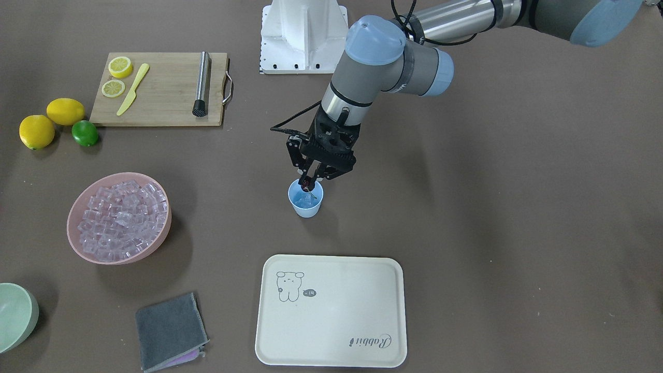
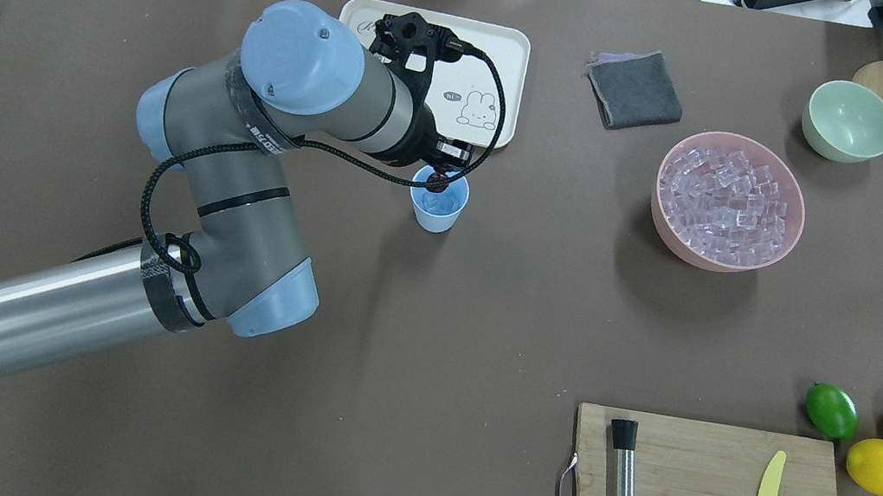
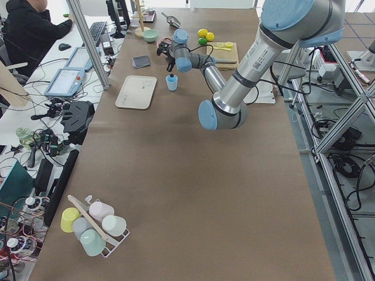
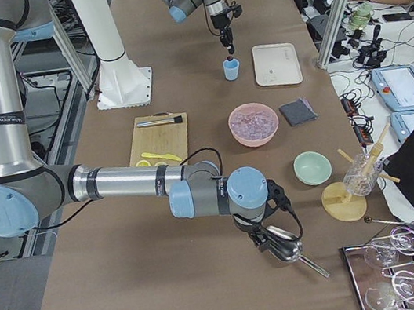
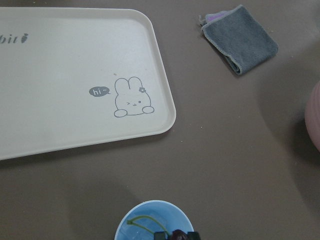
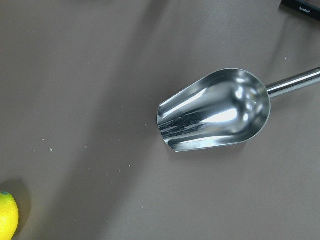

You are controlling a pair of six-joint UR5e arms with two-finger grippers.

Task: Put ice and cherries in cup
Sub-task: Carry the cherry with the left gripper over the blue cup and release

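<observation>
We log the cup at frame centre as light blue, on a plain brown table. The cherries are dark red, near black, with a green stem. The ice is clear with a faint pink cast, in a pink bowl at left. The tray, bottom centre, is cream with a grey rabbit line drawing and script. The cloth is grey, purple beneath. Upper left we note yellow lemons and a green lime. The scoop is mirror silver.
</observation>
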